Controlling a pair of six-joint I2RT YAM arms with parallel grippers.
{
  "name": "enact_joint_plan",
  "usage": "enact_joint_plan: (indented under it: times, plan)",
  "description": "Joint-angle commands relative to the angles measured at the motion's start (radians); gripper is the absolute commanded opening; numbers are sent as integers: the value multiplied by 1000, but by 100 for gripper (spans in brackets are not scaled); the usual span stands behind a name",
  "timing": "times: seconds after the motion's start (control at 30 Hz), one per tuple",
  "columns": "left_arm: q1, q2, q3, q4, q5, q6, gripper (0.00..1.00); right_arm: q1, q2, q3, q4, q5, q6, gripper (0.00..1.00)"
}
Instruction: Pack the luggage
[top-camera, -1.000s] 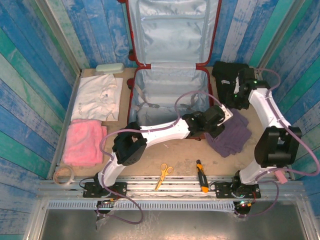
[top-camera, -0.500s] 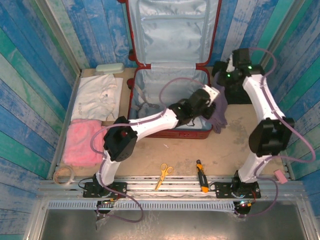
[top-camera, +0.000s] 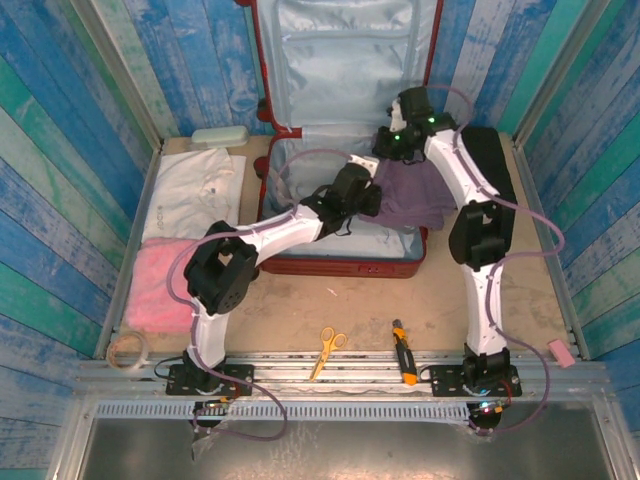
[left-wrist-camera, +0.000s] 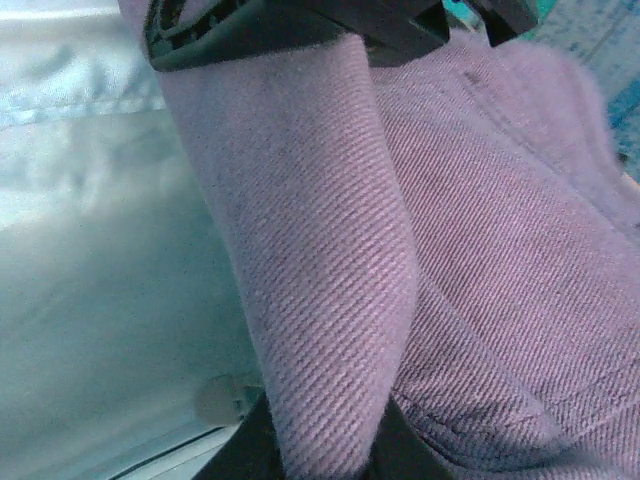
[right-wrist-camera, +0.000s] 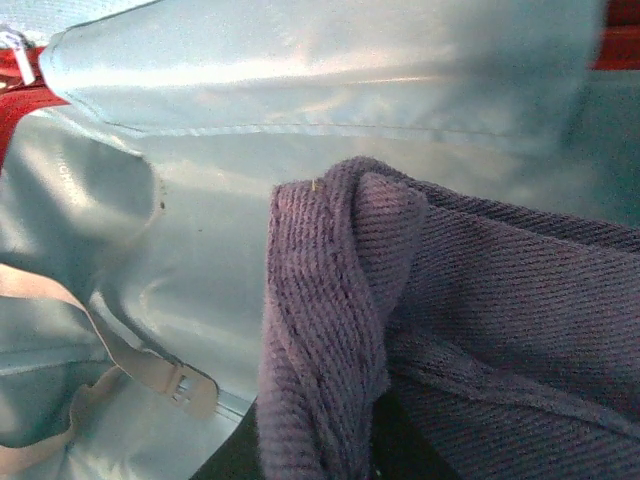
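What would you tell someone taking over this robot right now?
Left gripper: shut on the purple garment.
Right gripper: shut on the same garment.
The luggage lies open; the garment hangs over its right side, not yet released.
Done: garment is at the luggage.
Left: lower and release it, then probably the white shirt, pink towel and mint case on the table's left.

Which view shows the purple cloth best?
The top external view: it shows the whole cloth, over the luggage's right side. The left wrist and right wrist views give close-up folds of its weave, the outline cut off.
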Motion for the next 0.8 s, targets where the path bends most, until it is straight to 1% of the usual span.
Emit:
enact_joint_plan:
  times: [0.0, 0.1, 0.27, 0.4, 0.57, 0.77]
  plan:
    - [-3, -154, -64, -63, 40, -13, 0, -5, 59, 51, 248, 31, 16, 0]
    - [28, -162, -118, -63, 29, -4, 0, -1, 107, 64, 289, -29, 41, 1]
    - [72, -154, -182, -65, 37, -4, 0, 17, 179, 111, 308, -61, 47, 0]
    - [85, -149, -212, -61, 30, -3, 0, 35, 215, 88, 437, -168, 60, 1]
    - [102, -143, -243, -63, 11, -5, 0, 62, 266, 134, 456, -170, 37, 0]
    - [142, -171, -307, -43, -30, -28, 1, 68, 288, 129, 484, -144, 49, 1]
